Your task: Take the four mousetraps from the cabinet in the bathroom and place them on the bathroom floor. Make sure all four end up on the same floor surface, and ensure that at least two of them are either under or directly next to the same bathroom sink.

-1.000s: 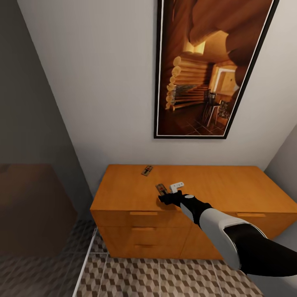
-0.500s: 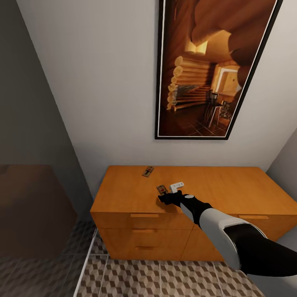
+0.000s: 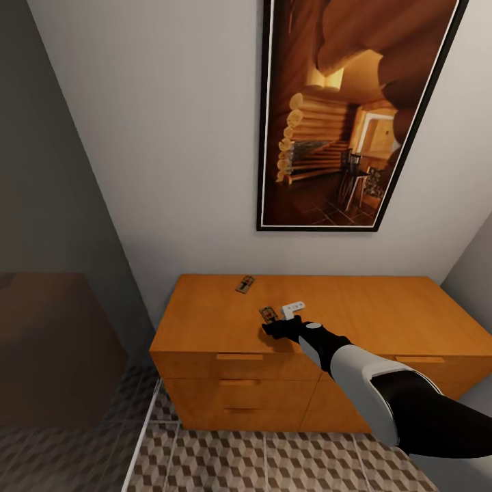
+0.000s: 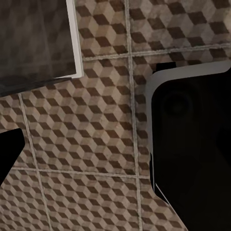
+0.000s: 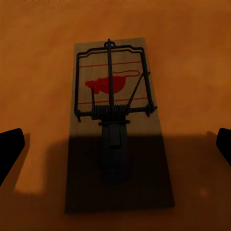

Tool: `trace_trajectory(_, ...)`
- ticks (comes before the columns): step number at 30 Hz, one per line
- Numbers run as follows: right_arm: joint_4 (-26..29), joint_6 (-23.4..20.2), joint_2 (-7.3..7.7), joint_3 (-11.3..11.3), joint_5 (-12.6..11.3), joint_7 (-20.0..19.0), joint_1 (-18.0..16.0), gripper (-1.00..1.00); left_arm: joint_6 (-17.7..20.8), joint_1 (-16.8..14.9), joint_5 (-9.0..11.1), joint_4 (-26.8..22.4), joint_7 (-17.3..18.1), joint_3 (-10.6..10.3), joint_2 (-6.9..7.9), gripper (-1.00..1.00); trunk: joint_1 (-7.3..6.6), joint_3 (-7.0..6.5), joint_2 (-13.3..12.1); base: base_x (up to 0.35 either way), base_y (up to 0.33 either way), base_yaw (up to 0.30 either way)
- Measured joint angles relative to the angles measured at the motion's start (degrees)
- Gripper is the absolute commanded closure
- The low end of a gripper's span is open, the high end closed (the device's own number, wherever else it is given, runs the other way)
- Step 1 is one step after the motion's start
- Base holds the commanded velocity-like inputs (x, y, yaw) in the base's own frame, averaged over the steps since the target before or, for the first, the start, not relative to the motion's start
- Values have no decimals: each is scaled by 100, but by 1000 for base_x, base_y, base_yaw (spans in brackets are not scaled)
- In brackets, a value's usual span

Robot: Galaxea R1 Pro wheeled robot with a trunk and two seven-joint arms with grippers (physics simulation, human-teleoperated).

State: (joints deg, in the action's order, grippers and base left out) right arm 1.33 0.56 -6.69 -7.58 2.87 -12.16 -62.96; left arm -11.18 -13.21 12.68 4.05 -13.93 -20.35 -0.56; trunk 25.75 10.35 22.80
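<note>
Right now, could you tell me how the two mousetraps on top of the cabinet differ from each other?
The near mousetrap lies just ahead of the right gripper, whose fingers are spread to either side of it; the far mousetrap sits nearer the wall, with nothing around it. The near one lies beside a small white object, while the far one lies alone. Both are small flat wooden slabs resting on the cabinet top.
</note>
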Motion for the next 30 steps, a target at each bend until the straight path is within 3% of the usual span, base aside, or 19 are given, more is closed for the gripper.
trace_trajectory(30, 0, 0, -3, 0, 0, -2, 0, -100, -1, 3, 0, 0, 0, 0, 0, -100, 0, 0, 0, 0, 0, 0)
